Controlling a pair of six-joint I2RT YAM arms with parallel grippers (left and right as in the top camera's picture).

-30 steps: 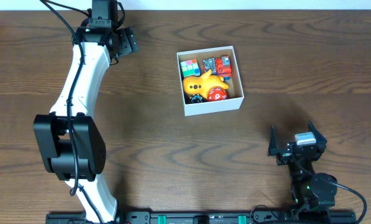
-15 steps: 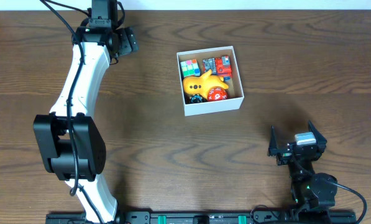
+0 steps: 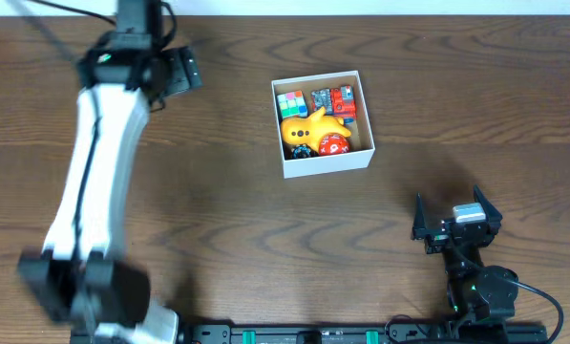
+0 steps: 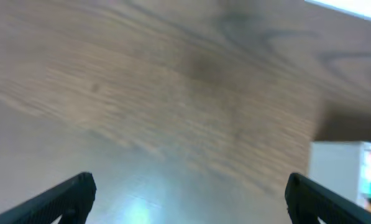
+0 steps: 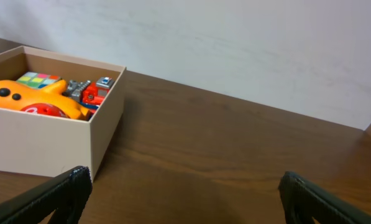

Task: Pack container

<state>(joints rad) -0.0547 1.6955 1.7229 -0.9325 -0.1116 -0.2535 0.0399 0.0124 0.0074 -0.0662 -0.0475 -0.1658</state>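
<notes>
The container [image 3: 327, 162] is a white square box on the dark wood table, right of centre at the back. It holds a yellow toy [image 3: 308, 124], a colourful cube [image 3: 290, 103], a red and blue toy [image 3: 334, 99] and a red ball [image 3: 332, 145]. My left gripper [image 3: 181, 73] is open and empty at the far left, well apart from the box. In the blurred left wrist view its jaws [image 4: 188, 199] are open over bare table, with the box corner [image 4: 337, 171] at right. My right gripper [image 3: 453, 212] is open and empty near the front right. In the right wrist view its jaws [image 5: 182, 193] face bare table, with the box [image 5: 36, 143] at left.
A pale wall [image 5: 235, 43] runs behind the table's far edge. The long white left arm [image 3: 89, 182] stretches over the table's left side. A black rail [image 3: 313, 334] runs along the front edge.
The left arm has swung to the left and is motion-blurred; its gripper has shifted slightly left. The right arm and the box have not moved.
</notes>
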